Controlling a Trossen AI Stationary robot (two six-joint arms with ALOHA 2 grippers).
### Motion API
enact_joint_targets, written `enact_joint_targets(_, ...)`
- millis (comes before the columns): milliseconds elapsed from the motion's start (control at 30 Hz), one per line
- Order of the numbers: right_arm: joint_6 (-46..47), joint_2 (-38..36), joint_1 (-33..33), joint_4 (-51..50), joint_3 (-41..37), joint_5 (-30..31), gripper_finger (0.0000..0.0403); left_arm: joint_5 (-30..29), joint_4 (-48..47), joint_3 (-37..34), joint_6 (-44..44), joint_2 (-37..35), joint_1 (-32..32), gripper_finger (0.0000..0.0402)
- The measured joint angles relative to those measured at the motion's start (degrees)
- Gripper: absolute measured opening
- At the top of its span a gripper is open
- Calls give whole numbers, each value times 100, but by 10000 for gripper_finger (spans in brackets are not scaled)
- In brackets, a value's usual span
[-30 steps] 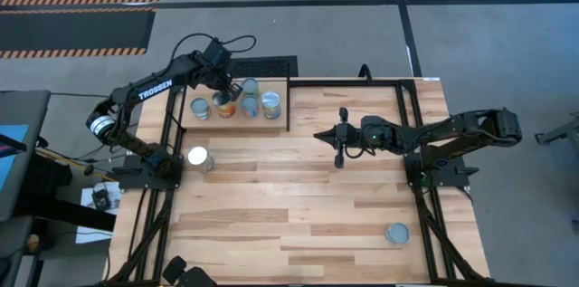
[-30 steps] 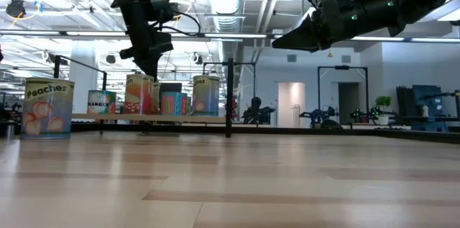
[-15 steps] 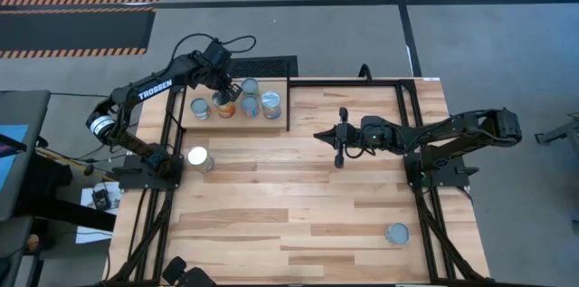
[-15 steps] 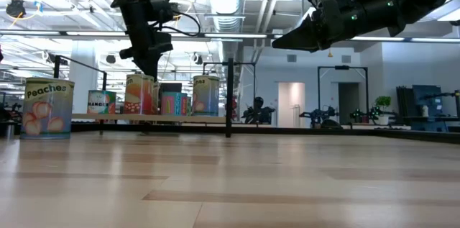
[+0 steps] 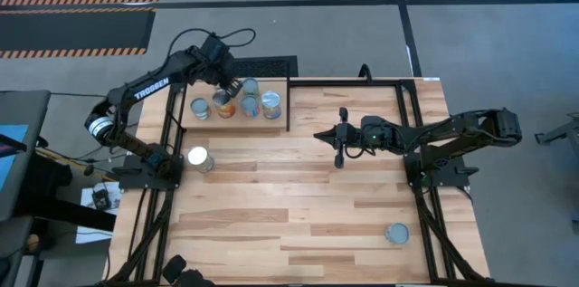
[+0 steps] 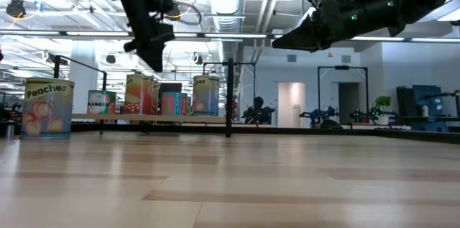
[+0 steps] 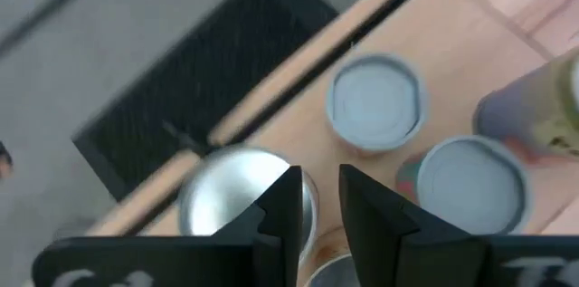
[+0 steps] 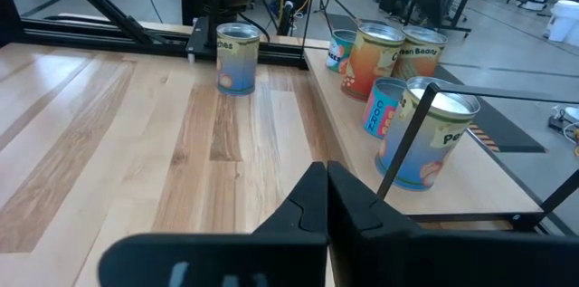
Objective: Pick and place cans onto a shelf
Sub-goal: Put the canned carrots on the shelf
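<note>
Over the shelf (image 5: 237, 117) at the counter's (image 5: 298, 196) far left corner, the left tool (image 5: 226, 86) is hanging just above an orange-labelled can (image 5: 223, 104), its fingers (image 7: 288, 210) parted a little, gripping nothing and clear of the lid. Six cans are standing upright on the shelf board: a small one (image 5: 200, 108) at the left end, the orange one beside it, two (image 5: 250, 90) toward the back rail, one in front of them and another (image 5: 270, 103) near the black upright rod. Off the shelf, a "Peaches" can (image 6: 47, 108) is sitting on the counter near the left arm's base, and a bluish can (image 5: 396, 233) is standing alone, well apart, near the front right edge. Mid-counter, the right tool (image 5: 339, 147) is hovering with its fingers (image 8: 348, 198) pressed together on nothing, pointing toward the shelf. Behind the counter, the low view is showing a workshop room.
</note>
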Motion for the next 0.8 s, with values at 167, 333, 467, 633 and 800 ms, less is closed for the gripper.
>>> enact_joint_targets(167, -6, 2, 7, 95, 0, 0, 11, -17, 428, -269, 584, -688, -215, 50)
enact_joint_targets(333, -106, 82, 14, 513, -27, -5, 8, 71, 1787, -1543, 600, -1891, -814, 15)
enact_joint_targets(467, -76, 386, 70, 1475, -292, -148, 6, 324, 3021, -2807, 529, -2941, -1505, 2)
enact_joint_targets(633, 151, 916, 400, 2589, -555, -259, 6, 362, 4419, -4186, 309, -4046, -2477, 4)
enact_joint_targets(800, 618, 912, 930, 2207, -545, -133, 5, 389, 5622, -5242, 222, -4721, -3365, 2)
